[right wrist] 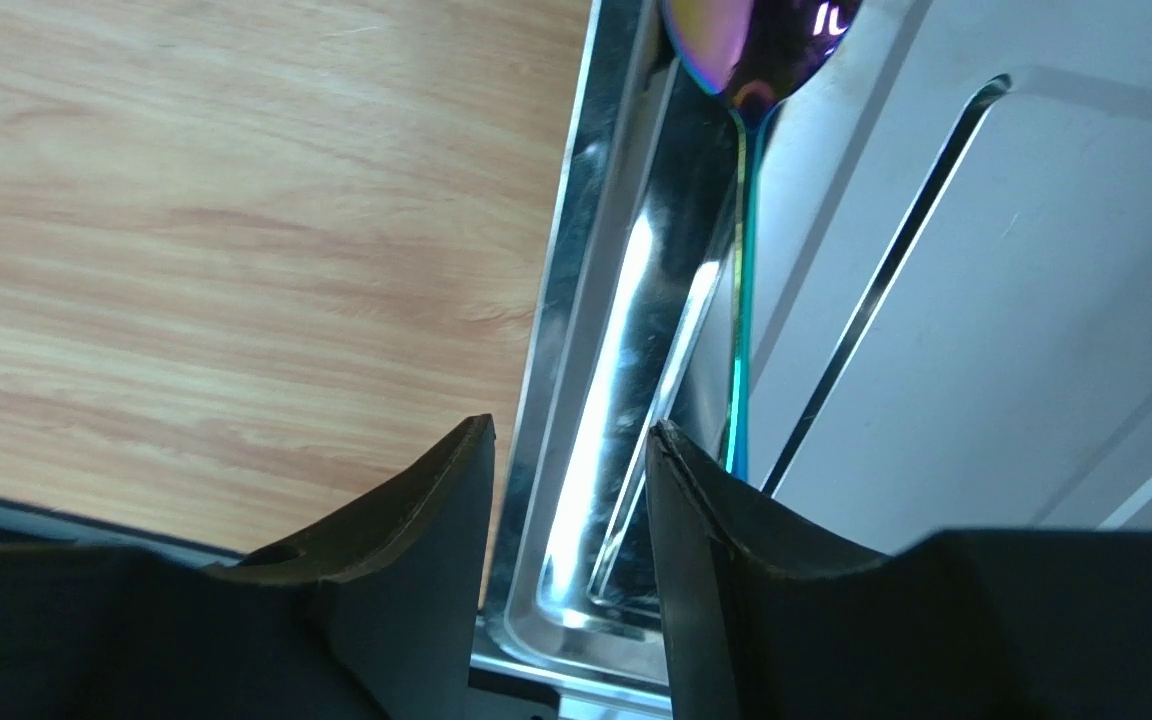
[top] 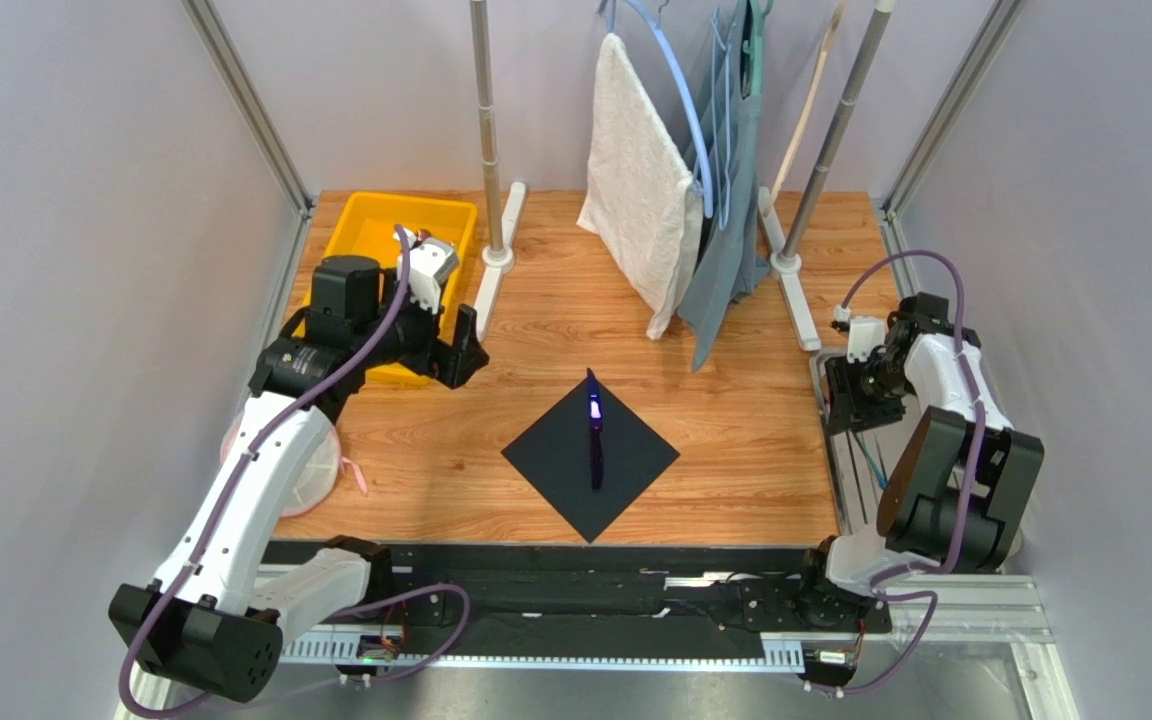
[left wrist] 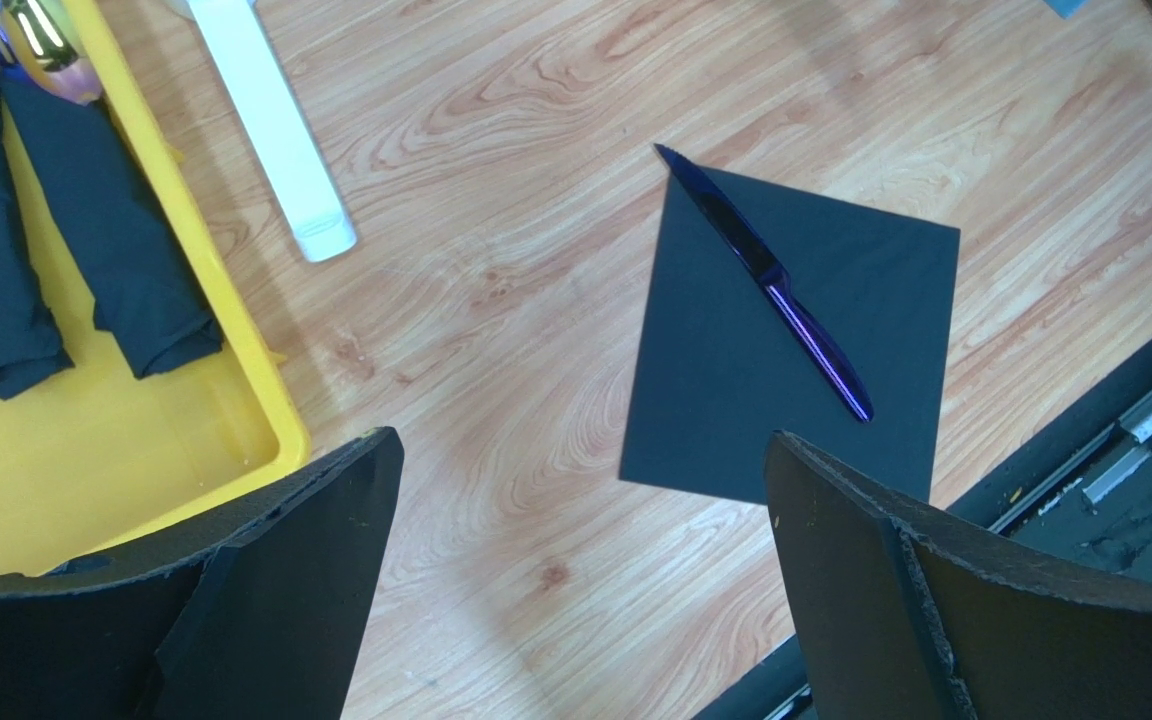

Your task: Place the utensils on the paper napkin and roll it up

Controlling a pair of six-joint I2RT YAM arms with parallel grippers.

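The black paper napkin (top: pixel 620 465) lies as a diamond on the wooden table near the front middle. A slim purple knife (top: pixel 594 428) lies on it, from its far corner towards the centre. In the left wrist view the napkin (left wrist: pixel 717 390) and knife (left wrist: pixel 770 278) lie beyond my fingers. My left gripper (top: pixel 447 353) (left wrist: pixel 579 450) is open and empty, above bare wood between the yellow bin and the napkin. My right gripper (top: pixel 856 387) (right wrist: pixel 567 435) is open a narrow gap, empty, over the rim of a metal tray (right wrist: pixel 612 375). An iridescent spoon (right wrist: pixel 732 38) with a thin blue-green handle lies in that tray.
The yellow bin (top: pixel 372 225) (left wrist: pixel 244 405) at the back left holds two rolled black napkins (left wrist: pixel 117 240). A rack's white foot (left wrist: pixel 274 135) stands beside it. A white towel (top: pixel 635 180) and a grey-blue garment (top: pixel 725 255) hang at the back. A pink-white object (top: pixel 319 465) lies under my left arm.
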